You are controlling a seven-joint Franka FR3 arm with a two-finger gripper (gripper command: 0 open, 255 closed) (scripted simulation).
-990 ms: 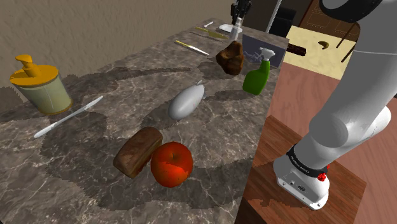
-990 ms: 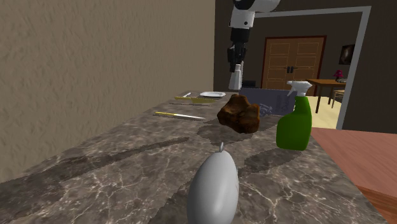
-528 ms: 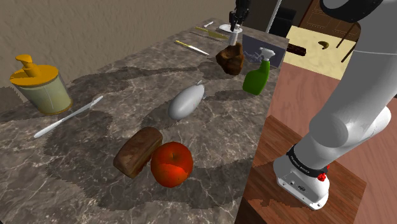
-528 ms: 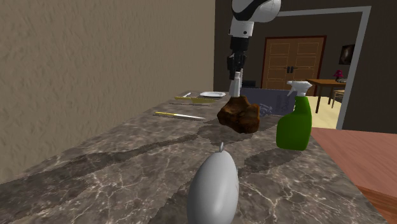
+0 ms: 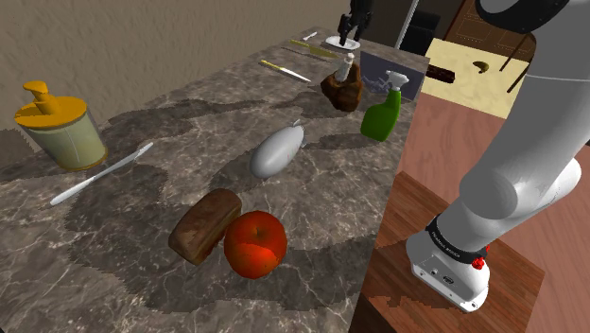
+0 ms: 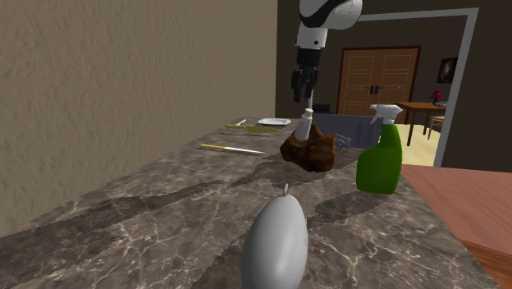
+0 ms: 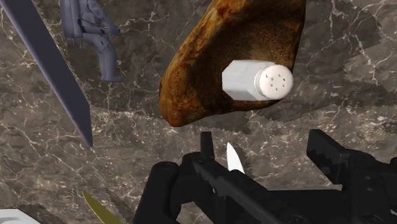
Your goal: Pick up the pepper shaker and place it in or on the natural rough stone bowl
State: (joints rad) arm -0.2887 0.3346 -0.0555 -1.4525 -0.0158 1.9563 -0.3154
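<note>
- Dark veined stone made up the counter (image 5: 161,123), with a tan wall behind it and, in the second exterior view, a doorway beyond its far end.
- The white pepper shaker (image 7: 254,81) lay tilted in the hollow of the rough brown stone bowl (image 7: 203,70), its perforated cap pointing off to one side. The bowl stood just beside the green spray bottle (image 5: 383,115).
- My pincer (image 6: 305,82) hung above the shaker with its fingers spread, touching nothing.
- I judged the shaker small, rigid and light, with smooth faceted sides that could slip. The best hold would be across two opposite flats of the body, below the cap.
- On that uneven stone it looked likely to rock or roll if nudged, so I judged the placing done and any fresh grasp risky.
- I could read no brand, label or writing on the shaker, the bottle or anything else.
</note>
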